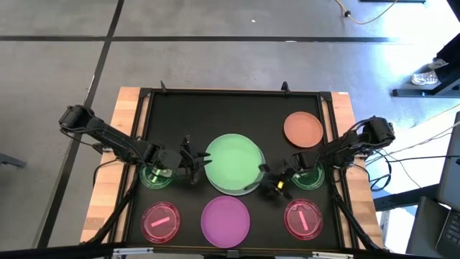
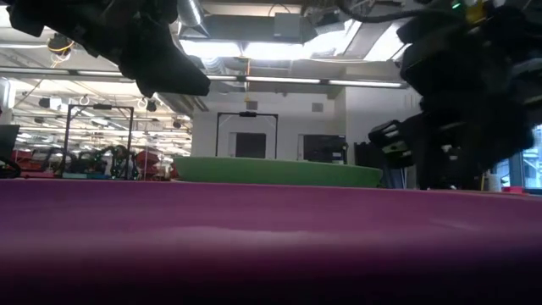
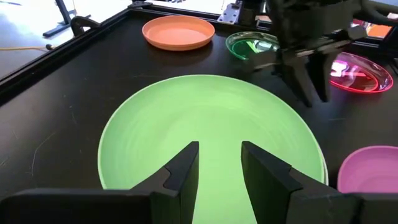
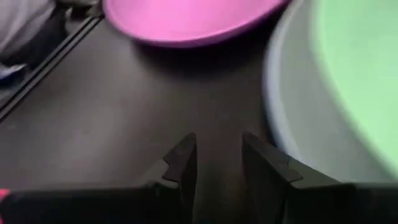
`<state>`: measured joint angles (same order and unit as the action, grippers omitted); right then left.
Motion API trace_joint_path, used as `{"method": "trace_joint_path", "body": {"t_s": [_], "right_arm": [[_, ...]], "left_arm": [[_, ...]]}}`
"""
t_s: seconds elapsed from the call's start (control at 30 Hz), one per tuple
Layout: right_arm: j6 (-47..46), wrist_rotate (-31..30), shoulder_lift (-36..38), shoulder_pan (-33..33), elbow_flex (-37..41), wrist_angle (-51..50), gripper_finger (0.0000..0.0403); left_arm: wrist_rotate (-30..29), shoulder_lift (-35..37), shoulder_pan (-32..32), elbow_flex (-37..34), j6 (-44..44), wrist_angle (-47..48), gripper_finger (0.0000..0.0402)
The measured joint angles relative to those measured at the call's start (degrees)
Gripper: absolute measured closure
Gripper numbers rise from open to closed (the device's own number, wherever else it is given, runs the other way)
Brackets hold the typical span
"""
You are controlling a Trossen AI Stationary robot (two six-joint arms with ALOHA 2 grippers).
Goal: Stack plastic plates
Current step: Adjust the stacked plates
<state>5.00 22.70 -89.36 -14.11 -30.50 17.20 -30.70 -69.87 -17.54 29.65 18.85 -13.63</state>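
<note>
- The large green plate (image 1: 235, 164) lies mid-desk, between the two pincers: the left pincer (image 1: 191, 164) hangs at its one rim, the right pincer (image 1: 271, 181) at the opposite rim, both with fingers parted and empty.
- The right wrist view shows a grey-blue rim (image 4: 292, 118) under the green plate.
- Around the green plate: magenta plate (image 1: 225, 220) just beside, orange plate (image 1: 302, 129) farther off, small translucent green (image 1: 157, 175) and pink-red plates (image 1: 160, 221) beside the arms.

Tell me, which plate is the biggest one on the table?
The big light green plate in the middle, between the left gripper and the right gripper. It is wider than the magenta plate and the orange plate.
</note>
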Motion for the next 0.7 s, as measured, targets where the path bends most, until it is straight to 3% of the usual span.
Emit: {"method": "trace_joint_path", "body": {"t_s": [0.13,0.43,0.7], "right_arm": [[2.61,-6.91,-1.30,-1.74,0.00,-0.22,0.0285],[4.51,-6.81,-5.31,-1.05,0.04,4.93,0.0285],[5.90,-8.16,-5.38,4.38,0.04,7.01,0.0285]], "left_arm": [[0.02,0.00,0.00,0.00,0.01,-0.02,0.0288],[-0.09,0.00,0.05,0.00,0.00,-0.14,0.0288],[-0.09,0.00,0.04,0.00,0.00,-0.10,0.0288]]}}
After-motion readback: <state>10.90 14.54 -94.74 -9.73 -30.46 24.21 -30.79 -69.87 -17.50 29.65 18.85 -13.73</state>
